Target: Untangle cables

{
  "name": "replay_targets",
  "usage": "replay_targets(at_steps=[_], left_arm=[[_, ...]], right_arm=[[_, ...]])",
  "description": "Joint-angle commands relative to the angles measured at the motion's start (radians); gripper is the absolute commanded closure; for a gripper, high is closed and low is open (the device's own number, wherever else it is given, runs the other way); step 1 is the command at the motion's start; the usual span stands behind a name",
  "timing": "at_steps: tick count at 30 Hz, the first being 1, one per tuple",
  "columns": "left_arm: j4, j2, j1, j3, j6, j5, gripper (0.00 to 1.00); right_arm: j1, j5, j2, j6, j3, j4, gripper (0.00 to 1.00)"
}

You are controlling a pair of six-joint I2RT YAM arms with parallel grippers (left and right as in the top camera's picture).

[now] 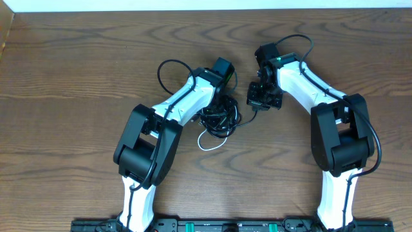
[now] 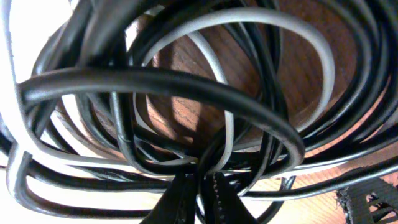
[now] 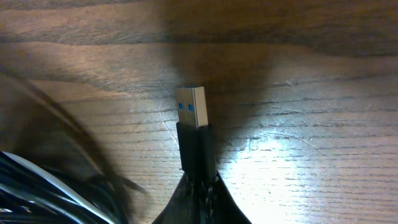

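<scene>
At table centre, just betw. the two wrists, the cables (image 1: 219, 115) sit as one knotted black coil. A white cable (image 1: 206, 149) loops out of the coil's near side onto the wooden table (image 1: 77, 77). Step in hand, by my read: freeing one end from the knot. It's early on, nothing separated yet.

Coil side: left gripper (image 2: 198, 198) has its fingers together at the base of its wrist view and looks pinched on a few black strands. Loops fill that whole view, black over white, crossing every way.

Plug side: right gripper (image 3: 199, 202) is clamped on the black housing of a USB-A plug (image 3: 191, 107). Blue insert shows, metal tip points away from the fingers. Can't tell if it touches the wood. Coil edge sits at lower left of that view, near the plug but apart.

Next move, prob.: right stays put and opens, then left shifts the coil. Watch which loops tighten.

In the way: the plug's cord runs back into the tangle and its route can't be traced, since the left wrist hides part of it overhead. Risk: the shift cinches the knot. Also the left arm's own thick cable loop (image 1: 170, 61) arcs near the coil. Not part of the job, so keep clear.
</scene>
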Motion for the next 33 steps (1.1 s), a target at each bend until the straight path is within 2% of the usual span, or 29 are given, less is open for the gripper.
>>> replay_targets(at_steps=[1,6,11,21,29,33], left_arm=[[0.013,0.013,-0.002,-0.009,-0.021,-0.035,0.92],[0.016,0.013,-0.002,-0.009,-0.017,-0.036,0.92],[0.015,0.013,0.000,-0.009,0.071,-0.032,0.93],[0.016,0.013,0.069,-0.009,0.289,0.172,0.92],[0.040,0.013,0.117,-0.009,0.353,0.304,0.93],[0.074,0.013,0.135,-0.009,0.360,0.345,0.92]], right_arm=[[0.010,-0.010,0.006,0.015,-0.003,0.003,0.99],[0.010,-0.010,0.007,0.015,-0.003,0.003,0.99],[0.010,-0.010,0.006,0.015,-0.003,0.003,0.99],[0.010,-0.010,0.006,0.015,-0.003,0.002,0.99],[0.010,-0.014,0.006,0.015,-0.003,0.002,0.99],[0.010,-0.081,0.006,0.014,-0.003,-0.002,0.99]])
